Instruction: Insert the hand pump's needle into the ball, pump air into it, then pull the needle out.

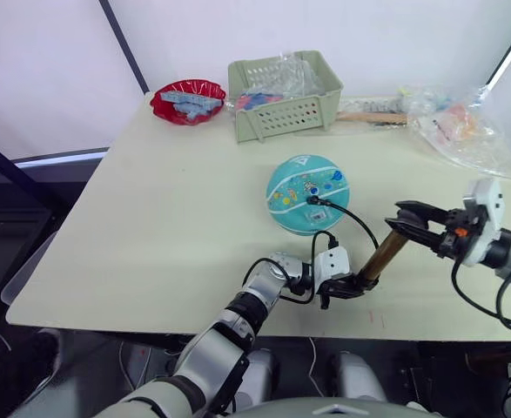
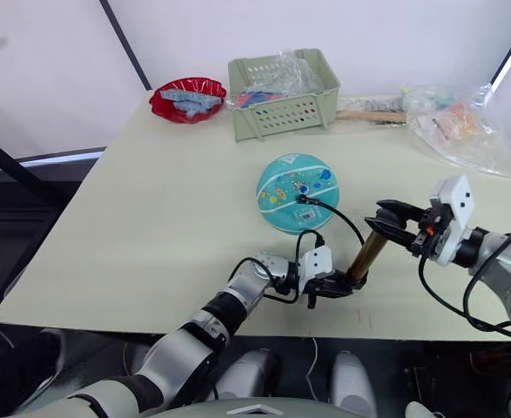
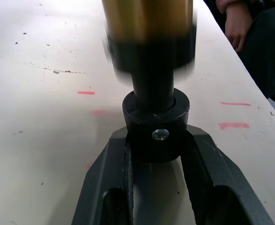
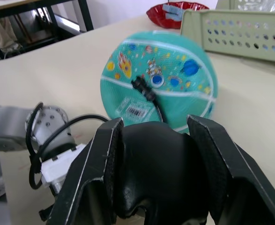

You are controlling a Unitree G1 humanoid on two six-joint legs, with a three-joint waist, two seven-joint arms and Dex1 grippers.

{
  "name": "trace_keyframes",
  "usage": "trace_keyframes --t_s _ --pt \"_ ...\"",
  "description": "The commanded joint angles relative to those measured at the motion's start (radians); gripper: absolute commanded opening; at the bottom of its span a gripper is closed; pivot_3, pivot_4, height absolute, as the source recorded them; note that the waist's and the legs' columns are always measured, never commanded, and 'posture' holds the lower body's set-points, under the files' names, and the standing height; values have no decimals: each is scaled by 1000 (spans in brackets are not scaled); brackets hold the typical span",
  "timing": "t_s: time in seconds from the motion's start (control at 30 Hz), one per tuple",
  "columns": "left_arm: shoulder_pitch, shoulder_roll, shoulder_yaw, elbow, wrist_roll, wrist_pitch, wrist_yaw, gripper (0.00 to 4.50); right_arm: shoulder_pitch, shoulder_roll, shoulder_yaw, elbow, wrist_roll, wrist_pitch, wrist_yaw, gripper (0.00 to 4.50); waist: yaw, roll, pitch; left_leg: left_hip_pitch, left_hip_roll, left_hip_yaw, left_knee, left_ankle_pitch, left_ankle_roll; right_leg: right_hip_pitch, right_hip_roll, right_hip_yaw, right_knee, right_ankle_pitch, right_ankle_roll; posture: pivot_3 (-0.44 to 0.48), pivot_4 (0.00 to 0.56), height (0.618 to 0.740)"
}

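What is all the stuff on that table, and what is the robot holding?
ball: one, teal with white stripes and cartoon prints, middle of the table.
needle: one, on a black fitting, plugged into the ball's top.
hand pump: one, gold-bronze barrel, black foot and handle, tilted in front of the ball, thin black hose running to the needle.
basket: one, pale green, far side, holding plastic-wrapped items.
red bowl: one, left of the basket, bluish pieces inside.
plastic bags: clear, far right corner.
table: one, cream.
left end effector: black fingers, shut on the pump's foot.
right end effector: black fingers, shut on the pump's handle.
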Motion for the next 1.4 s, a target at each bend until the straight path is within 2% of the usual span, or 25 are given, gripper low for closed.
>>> trace_keyframes --t_s 0.03,0.4,0.7,1.03,1.2,1.4 --pt "43 19 -42 47 43 28 2 954 -67 -61 -150 -17 85 31 -7 1662 0 1 2 0 0 0 0 0 0 0 0 0 0 0 0 0 150 740" --pt "30 18 -43 65 45 23 4 954 -298 -146 -263 114 270 167 -80 1662 1 2 7 -1 0 0 1 0 0 0 -1 0 0 0 0 0 150 740" --pt "19 23 -39 78 41 17 2 954 -324 -136 -312 148 380 228 -122 1662 -1 2 8 -9 -1 1 1 0 0 -9 -2 1 1 1 0 0 150 740" --pt "26 28 -41 67 40 17 3 954 -138 49 -192 -37 374 224 -191 1662 -6 2 7 -6 0 1 0 0 0 -7 0 2 2 1 0 0 150 740" --pt "29 28 -41 61 38 23 3 954 -54 93 -102 -65 235 140 -160 1662 -8 -1 4 2 1 2 0 0 0 -1 2 2 2 0 0 0 150 740" --pt "29 26 -41 56 39 27 5 954 30 117 -7 -65 130 75 -122 1662 -9 -3 -2 3 1 2 0 0 0 0 2 2 2 0 0 0 150 740"
